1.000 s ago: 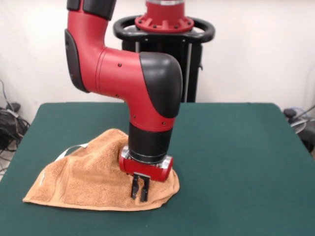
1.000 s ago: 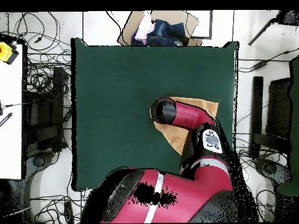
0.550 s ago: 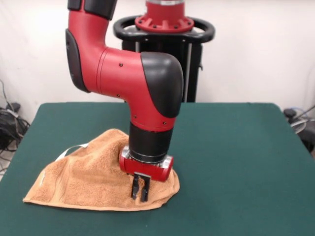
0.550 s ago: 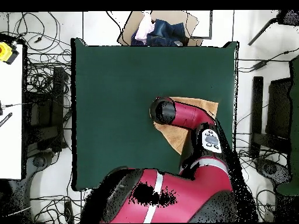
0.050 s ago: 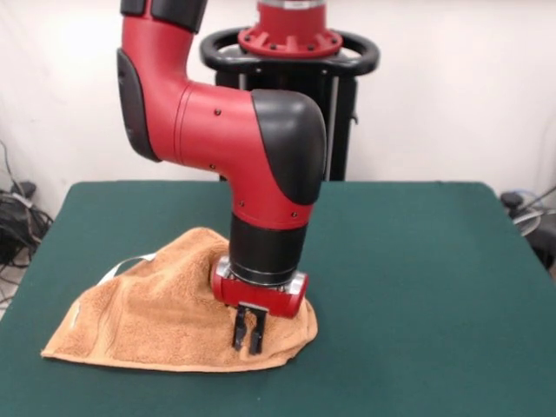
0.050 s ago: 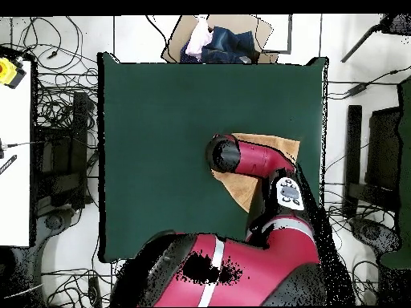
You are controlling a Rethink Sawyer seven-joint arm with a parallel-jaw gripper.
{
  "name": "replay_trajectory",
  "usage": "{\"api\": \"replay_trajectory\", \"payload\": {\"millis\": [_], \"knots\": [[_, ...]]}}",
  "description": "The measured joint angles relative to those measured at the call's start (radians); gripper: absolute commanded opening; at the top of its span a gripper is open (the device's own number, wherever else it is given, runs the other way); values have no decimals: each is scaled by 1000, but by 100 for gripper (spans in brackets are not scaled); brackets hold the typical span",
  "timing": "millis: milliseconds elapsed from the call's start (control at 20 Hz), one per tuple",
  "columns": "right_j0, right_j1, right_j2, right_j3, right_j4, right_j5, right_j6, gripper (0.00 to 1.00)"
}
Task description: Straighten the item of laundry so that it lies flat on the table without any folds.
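Note:
The item of laundry [image 5: 148, 321] is an orange-tan towel lying bunched and folded on the left half of the green table [image 5: 417, 287]. It rises in a hump toward the middle. My gripper [image 5: 247, 334] points straight down onto the towel's near right part, its two fingers drawn close together on a pinch of cloth. A small white label [image 5: 76, 314] shows near the towel's left end. In the overhead view the arm covers the gripper and most of the towel [image 6: 282, 147]; only its corners show on the table [image 6: 160, 120].
An open box of clothes [image 6: 217, 40] sits just beyond the table's far edge in the overhead view. Cables lie on the floor on both sides. A white surface with a yellow object [image 6: 8, 70] stands at the left.
The arm's elbow has shifted slightly to the right in the front view and the gripper is at about the same height. The towel's shape is about the same.

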Motion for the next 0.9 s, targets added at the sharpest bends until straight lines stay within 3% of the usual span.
{"api": "replay_trajectory", "payload": {"millis": [500, 900], "knots": [[12, -62, 45, 106, -71, 0, 0, 0], [50, -55, 45, 142, -129, -40, 0, 0]]}}
